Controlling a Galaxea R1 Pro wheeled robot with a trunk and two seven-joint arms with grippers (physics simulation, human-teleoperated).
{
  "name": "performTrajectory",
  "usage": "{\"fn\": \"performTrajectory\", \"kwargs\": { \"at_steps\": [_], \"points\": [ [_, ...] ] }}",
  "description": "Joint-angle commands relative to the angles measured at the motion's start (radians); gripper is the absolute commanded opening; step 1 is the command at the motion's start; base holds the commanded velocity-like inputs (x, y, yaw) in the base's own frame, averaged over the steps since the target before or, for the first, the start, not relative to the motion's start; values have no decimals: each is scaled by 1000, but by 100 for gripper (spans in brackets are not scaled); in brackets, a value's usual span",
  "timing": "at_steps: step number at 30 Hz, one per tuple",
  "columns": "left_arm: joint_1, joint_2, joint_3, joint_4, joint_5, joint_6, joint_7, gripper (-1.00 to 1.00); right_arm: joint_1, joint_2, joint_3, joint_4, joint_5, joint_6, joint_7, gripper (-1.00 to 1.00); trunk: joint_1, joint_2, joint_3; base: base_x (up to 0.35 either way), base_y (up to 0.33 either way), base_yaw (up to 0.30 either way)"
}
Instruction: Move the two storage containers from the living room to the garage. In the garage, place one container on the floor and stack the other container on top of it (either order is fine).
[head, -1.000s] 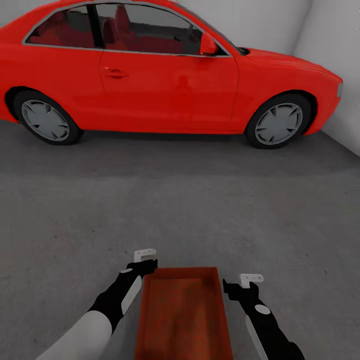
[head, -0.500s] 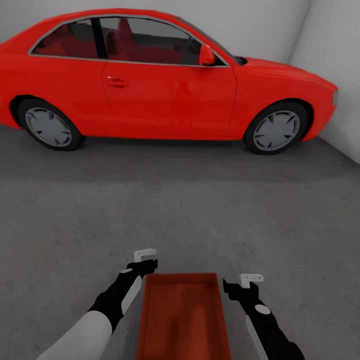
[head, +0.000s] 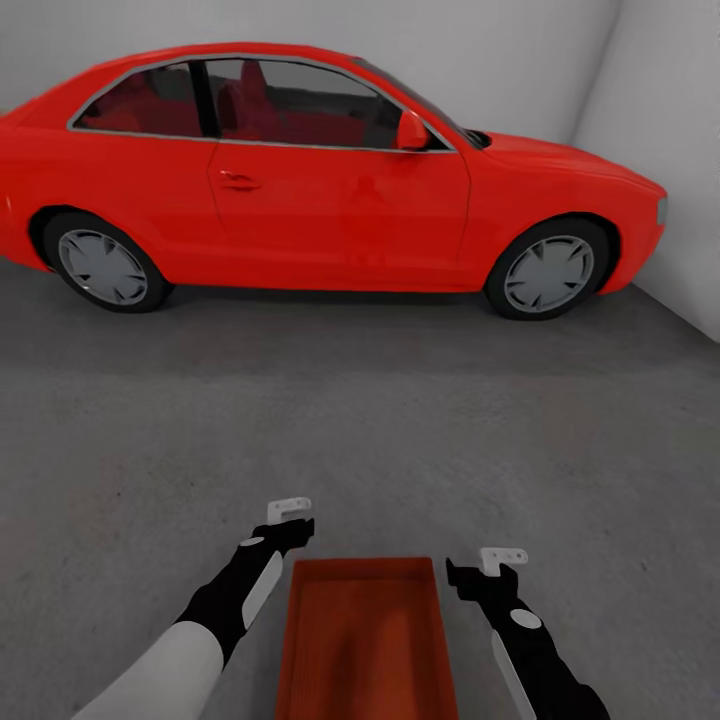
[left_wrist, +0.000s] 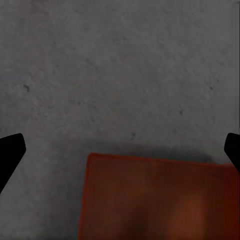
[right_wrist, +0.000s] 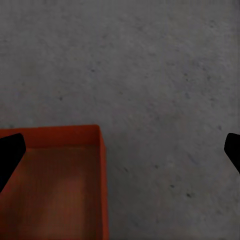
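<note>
In the garage, the left gripper (head: 293, 520) hangs just beside the far-left corner of an orange bin (head: 365, 640) resting on the floor (head: 360, 430), jaws spread wide and gripping nothing; the bin lies between both arms, a red car (head: 330, 170) parked well beyond. The right gripper (head: 478, 570), likewise open and empty, flanks the bin's right wall. Apparently the first bin is set down; the next move calls for returning to fetch the second one for stacking
</note>
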Motion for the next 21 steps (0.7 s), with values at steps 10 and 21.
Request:
{"fn": "performTrajectory", "kwargs": {
  "at_steps": [10, 21],
  "points": [
    [0, -1, -8, -2, 11, 4, 9, 100, 0, 1, -1, -2, 2, 6, -2, 100, -39, 70, 46, 0, 0, 0],
    [0, -1, -9, -2, 11, 4, 9, 100, 0, 1, -1, -2, 2, 6, -2, 100, -81, 147, 98, 0, 0, 0]
  ]
}}
